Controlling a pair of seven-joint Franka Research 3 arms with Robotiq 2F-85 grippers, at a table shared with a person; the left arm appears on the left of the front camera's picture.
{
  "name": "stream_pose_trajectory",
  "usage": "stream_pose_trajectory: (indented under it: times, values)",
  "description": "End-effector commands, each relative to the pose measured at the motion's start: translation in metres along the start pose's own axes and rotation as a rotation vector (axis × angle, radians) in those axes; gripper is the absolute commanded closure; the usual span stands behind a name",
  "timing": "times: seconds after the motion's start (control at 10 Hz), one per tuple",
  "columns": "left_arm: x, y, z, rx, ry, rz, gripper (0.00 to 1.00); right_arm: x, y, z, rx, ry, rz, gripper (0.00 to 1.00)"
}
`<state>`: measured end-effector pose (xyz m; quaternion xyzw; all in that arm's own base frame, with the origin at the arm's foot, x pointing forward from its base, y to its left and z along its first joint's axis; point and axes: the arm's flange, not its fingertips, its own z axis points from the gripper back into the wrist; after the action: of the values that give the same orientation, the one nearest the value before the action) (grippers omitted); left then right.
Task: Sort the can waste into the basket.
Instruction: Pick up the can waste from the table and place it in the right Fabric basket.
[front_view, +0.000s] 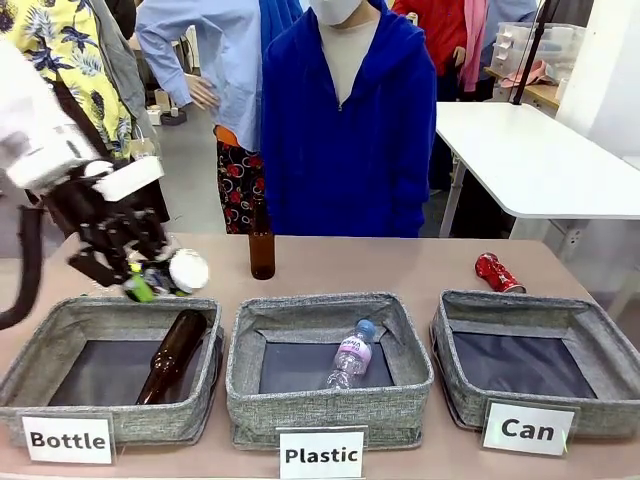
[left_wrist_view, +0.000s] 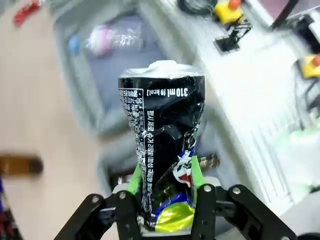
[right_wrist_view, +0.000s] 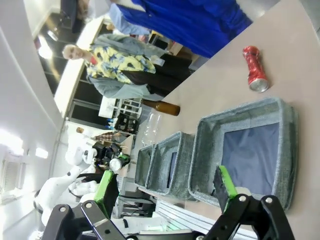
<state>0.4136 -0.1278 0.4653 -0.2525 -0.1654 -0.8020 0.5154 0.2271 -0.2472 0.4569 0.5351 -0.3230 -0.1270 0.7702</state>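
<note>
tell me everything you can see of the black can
The black can is crushed thin metal, creased and pinched at the waist: glossy black with small white print reading 310 ml, a yellow-green and blue patch at one end, silver at the other. The left pincer clamps its coloured end; nothing else seems to touch it. In the front view it is held roughly sideways over the far rim of the Bottle basket, silver end toward the table's middle.
</note>
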Motion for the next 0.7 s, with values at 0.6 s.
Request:
stream_pose_trajectory:
  times: [0.6]
  values:
    - [0.342, 0.121, -0.192, 0.04, -0.077, 0.052, 0.59, 0.007, 0.058, 0.218, -0.214, -0.009, 0.603, 0.0]
